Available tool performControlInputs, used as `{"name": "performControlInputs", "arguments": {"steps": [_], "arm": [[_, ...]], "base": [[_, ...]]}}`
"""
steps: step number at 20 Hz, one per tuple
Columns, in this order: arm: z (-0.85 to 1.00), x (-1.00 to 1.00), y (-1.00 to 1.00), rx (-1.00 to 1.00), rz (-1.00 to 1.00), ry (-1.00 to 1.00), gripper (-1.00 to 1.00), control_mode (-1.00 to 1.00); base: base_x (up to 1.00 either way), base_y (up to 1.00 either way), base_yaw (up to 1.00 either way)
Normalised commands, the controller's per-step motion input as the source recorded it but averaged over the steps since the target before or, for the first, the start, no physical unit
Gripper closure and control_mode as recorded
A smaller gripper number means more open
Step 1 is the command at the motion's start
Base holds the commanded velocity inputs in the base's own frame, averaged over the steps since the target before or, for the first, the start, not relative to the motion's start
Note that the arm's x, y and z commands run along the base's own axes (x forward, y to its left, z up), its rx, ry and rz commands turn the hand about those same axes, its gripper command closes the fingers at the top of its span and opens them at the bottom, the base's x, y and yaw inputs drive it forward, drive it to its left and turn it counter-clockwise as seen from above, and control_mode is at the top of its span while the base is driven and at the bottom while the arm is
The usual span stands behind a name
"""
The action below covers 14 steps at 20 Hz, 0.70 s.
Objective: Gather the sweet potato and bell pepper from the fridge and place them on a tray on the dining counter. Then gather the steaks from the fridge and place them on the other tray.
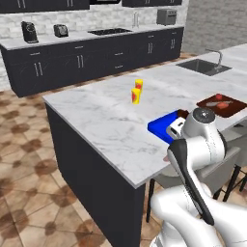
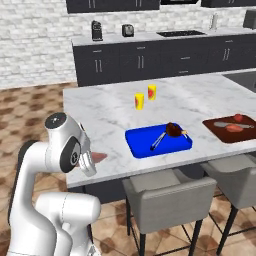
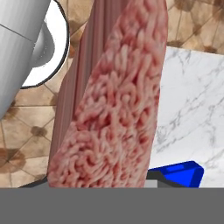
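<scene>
Worktop (image 2: 100, 112): white-grey marbled top on a dark base, long island form. Sink (image 1: 202, 66) with faucet sunk into the far end.

Directly on it:
- Blue tray (image 2: 145, 142), at the near edge, holding a dark brown rounded item with a thin dark utensil-like piece beside it.
- Dark red-brown tray (image 2: 220, 131), at the near edge further along, well apart from the blue one; carries a small red item and a reddish flat piece.
- Two yellow containers with red labels (image 2: 139, 101), (image 2: 152, 92), upright, just beside each other, mid-worktop, apart from both trays.
</scene>
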Motion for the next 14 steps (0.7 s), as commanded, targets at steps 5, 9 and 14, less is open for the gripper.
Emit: {"name": "performControlInputs", "arguments": {"steps": [5, 9, 14], "arm": [[0.00, 0.08, 0.09, 0.00, -0.03, 0.00, 1.00, -1.00], [0.03, 0.30, 0.03, 0.00, -0.07, 0.00, 1.00, -1.00], [0.15, 0.35, -0.08, 0.03, -0.04, 0.00, 1.00, -1.00]], "base": [[0.11, 0.17, -0.05], [0.00, 0.00, 0.00], [0.00, 0.00, 0.00]]}}
